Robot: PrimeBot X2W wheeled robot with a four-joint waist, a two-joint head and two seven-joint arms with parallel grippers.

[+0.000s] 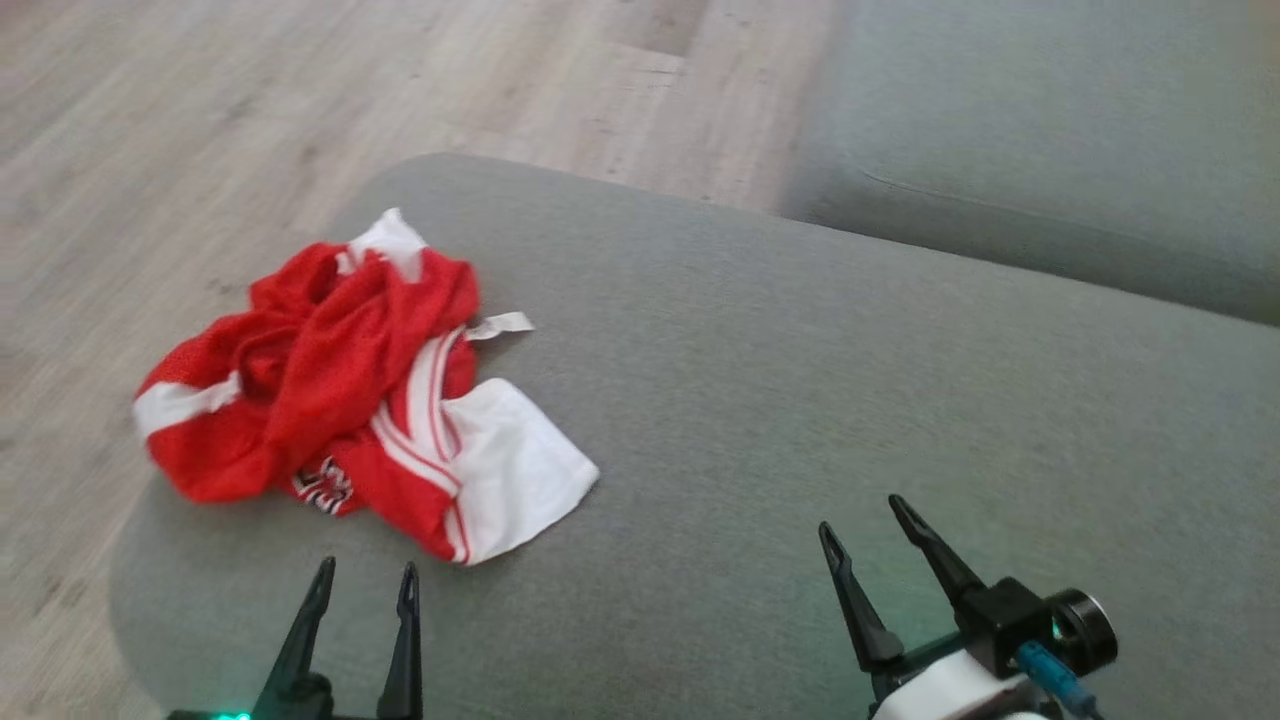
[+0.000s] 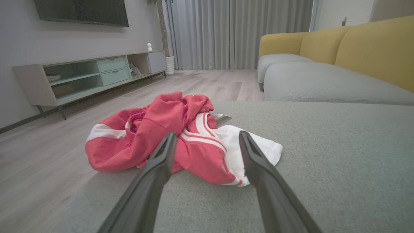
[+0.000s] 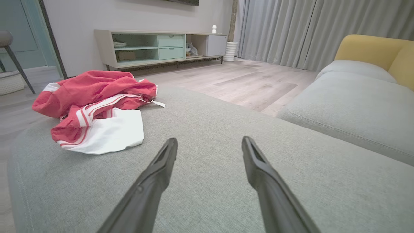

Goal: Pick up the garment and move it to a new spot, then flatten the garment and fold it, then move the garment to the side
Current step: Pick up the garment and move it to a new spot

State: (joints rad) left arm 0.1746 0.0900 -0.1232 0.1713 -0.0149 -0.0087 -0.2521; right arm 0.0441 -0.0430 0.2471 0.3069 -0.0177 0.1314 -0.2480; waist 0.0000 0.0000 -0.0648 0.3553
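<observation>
While both my arms hover low over the grey cushion [image 1: 760, 400], the garment [image 1: 340, 390] lies in a crumpled heap on the cushion's left part, toward its far corner. It is red mesh with white stripes and a wide white panel. The white panel lies flat on the side of the heap nearest the cushion's middle, and a small white tag [image 1: 500, 324] pokes out toward the middle as well. The red bulk reaches the cushion's left rim; whether it hangs over that rim I cannot tell.

My left pincer [image 1: 366, 568] is at the cushion's near left edge, its two fingers spread with nothing between them. The tips point at the heap's near hem, close to it but apart from it. In my left wrist view the fingertips frame the striped red and white folds.

My right pincer [image 1: 860, 514] is over the cushion's near right part, also spread and holding nothing, well apart from the garment, with bare grey fabric under it.

Pale wooden floor [image 1: 200, 120] runs past the cushion's left and far sides. A sofa seat [image 1: 1050, 130] sits just beyond the cushion's far right side, with a yellow backrest [image 2: 372, 48] behind it. Across the floor from the cushion stand a low cabinet [image 3: 161, 45] with pale green drawers and grey curtains [image 2: 233, 32].
</observation>
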